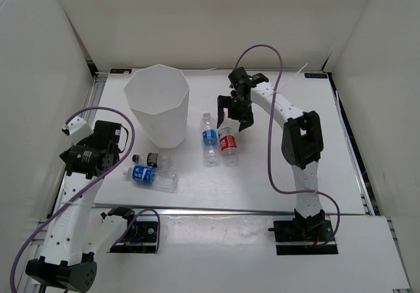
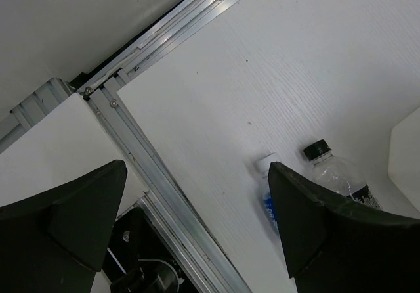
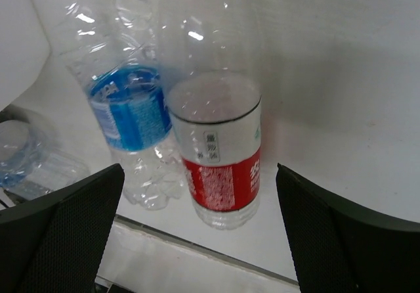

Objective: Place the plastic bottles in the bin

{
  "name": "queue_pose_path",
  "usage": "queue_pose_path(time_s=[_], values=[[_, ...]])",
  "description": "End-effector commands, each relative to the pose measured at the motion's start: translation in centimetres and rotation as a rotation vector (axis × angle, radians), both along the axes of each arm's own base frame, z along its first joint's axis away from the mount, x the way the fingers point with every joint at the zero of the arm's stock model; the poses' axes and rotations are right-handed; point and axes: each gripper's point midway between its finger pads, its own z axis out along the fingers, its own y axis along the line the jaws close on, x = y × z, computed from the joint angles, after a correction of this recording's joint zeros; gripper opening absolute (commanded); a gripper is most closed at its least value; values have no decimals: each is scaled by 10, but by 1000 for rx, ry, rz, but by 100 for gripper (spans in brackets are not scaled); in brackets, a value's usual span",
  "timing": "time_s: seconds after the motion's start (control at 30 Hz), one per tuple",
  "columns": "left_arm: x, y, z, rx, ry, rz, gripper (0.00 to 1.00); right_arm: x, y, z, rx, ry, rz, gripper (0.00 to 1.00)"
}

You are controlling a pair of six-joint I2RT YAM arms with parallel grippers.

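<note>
White table (image 1: pixel 315 175), clear labelled bottles (image 1: pixel 210 138) beside faceted white bin (image 1: pixel 157 106); left gripper (image 2: pixel 197 175), right gripper (image 3: pixel 199 175) both released.

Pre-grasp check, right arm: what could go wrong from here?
1. The red-labelled bottle and a blue-labelled bottle lie side by side under the open right gripper; closing may catch both or shove one away.
2. Both are round clear plastic lying flat, so either may roll or slip.
3. The bin stands close; a low carry could knock it.

Your red-labelled bottle (image 3: pixel 220 148) is glossy, smooth clear plastic — the bin (image 1: pixel 161 119) matt white plastic, the bench (image 2: pixel 275 63) faintly grained, its rail (image 2: pixel 151 175) bare metal.
</note>
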Motion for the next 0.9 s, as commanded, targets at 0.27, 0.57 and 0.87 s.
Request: queue_pose_path(time_s=[0.27, 0.57, 0.87], values=[[-1, 5, 2, 29, -18, 16, 100, -2, 1, -66, -50, 93, 29, 100], [-6, 8, 7, 32, -52, 37, 100, -16, -18, -91, -143, 143, -2, 55], [-8, 9, 10, 32, -78, 47, 100, 67, -45, 84, -60, -278, -210, 30]])
